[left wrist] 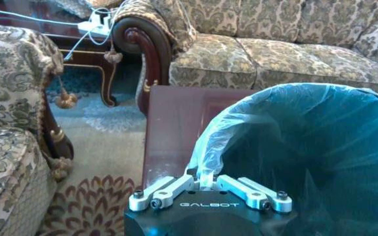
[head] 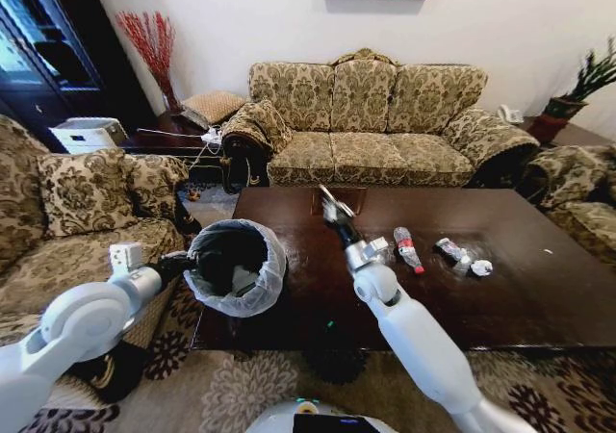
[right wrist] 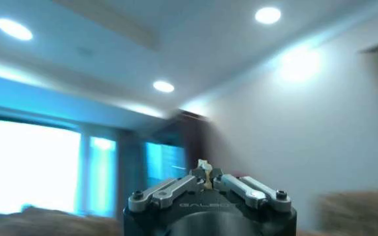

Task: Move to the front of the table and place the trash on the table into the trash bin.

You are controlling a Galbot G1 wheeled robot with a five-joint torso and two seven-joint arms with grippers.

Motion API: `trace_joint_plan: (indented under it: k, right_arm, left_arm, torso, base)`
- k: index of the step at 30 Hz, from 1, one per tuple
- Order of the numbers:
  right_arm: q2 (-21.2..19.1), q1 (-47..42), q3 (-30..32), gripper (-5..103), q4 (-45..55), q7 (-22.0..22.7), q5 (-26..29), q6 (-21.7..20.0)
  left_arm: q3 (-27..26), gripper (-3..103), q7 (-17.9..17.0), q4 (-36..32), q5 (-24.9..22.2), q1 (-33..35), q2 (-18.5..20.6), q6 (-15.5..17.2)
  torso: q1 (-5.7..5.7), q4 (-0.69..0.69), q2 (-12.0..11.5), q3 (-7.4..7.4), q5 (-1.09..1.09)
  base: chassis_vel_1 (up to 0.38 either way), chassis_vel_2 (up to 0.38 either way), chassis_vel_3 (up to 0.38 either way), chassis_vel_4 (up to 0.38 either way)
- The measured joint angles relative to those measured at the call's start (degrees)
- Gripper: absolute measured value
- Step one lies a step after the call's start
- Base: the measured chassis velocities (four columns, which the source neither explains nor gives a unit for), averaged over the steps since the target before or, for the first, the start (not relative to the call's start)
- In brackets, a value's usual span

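Observation:
The trash bin (head: 236, 265), black with a whitish bag liner, hangs at the left end of the dark brown table (head: 520, 298). My left gripper (head: 183, 263) is shut on the liner at the bin's rim (left wrist: 205, 178). Above the table's middle, my right gripper (head: 332, 207) is raised and points upward, away from the table. It is shut on a small pale scrap (right wrist: 204, 169). On the table to its right lie a clear bottle with a red label (head: 407, 248), a silvery wrapper (head: 450, 250) and crumpled white paper (head: 481, 267).
A patterned sofa (head: 375, 115) stands beyond the table's far side. Armchairs flank it on the left (head: 87, 202) and right (head: 577, 192). A floral rug (head: 241, 385) covers the floor before the table. Cables run over a dark side table (left wrist: 97, 22) at back left.

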Motion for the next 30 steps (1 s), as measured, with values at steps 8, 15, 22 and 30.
trace_joint_plan:
  k: [8, 15, 22, 30]
  right_arm:
    - [0.9, 1.5, -11.7, 0, 0.7, -0.5, -4.6, -7.1]
    - [0.4, 0.0, -13.2, 21, 0.4, 0.9, -8.6, -10.4]
    - [-0.4, -0.6, -13.0, 42, 0.6, 0.8, -8.7, -9.7]
    - [-0.2, -1.7, -11.2, 71, 1.3, 0.4, -8.6, -4.4]
  left_arm:
    - [-0.4, 1, -0.3, -1.7, -0.1, 0.8, 0.2, 0.4]
    - [-0.4, 1, -0.3, -2.0, 0.0, 1.0, -0.2, 0.4]
    - [-0.3, 1, -0.4, -2.0, 0.1, 1.0, -1.0, 0.5]
    - [-0.3, 1, -0.4, -2.0, 0.1, 1.0, -1.3, 0.5]
  torso:
    - [0.01, 0.01, 0.0, 0.00, 0.01]
    - [0.01, 0.00, 0.0, 0.00, 0.01]
    - [0.00, 0.00, 0.0, 0.00, 0.01]
    - [0.01, 0.00, 0.0, 0.00, 0.02]
  base:
    - [0.000, 0.000, 0.000, 0.000]
    - [0.000, 0.000, 0.000, 0.000]
    - [0.000, 0.000, 0.000, 0.000]
    - [0.000, 0.000, 0.000, 0.000]
